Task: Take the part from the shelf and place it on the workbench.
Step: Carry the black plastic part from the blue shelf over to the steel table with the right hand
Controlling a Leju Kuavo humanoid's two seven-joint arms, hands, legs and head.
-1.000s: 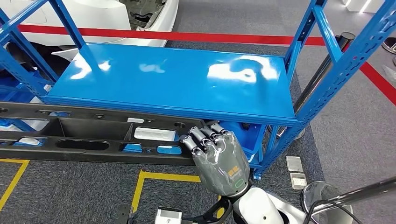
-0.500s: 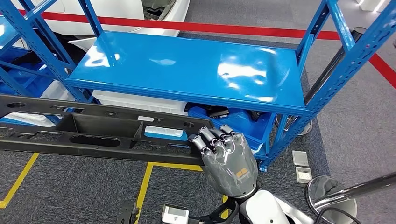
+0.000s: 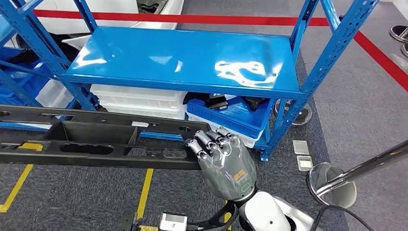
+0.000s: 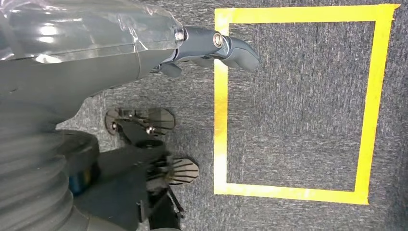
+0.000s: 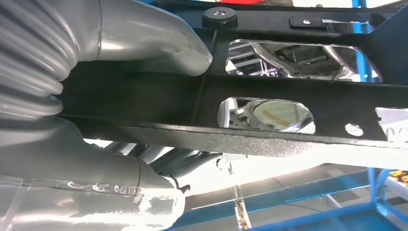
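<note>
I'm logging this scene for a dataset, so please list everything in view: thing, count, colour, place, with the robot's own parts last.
Long part: one, black, held out in front of the shelf.
Shelf: one, blue metal, its top board bare.
Bins: white and blue, several, under the shelf board.
Floor tape: yellow lines on grey carpet; a yellow square in the left wrist view.
Red belt: one, strung above the floor behind the shelf.
Post bases: several, silver, right of the shelf.
Right hand: grey, grips the part's end.
Left hand: grey, above the carpet, holds nothing visible.
</note>
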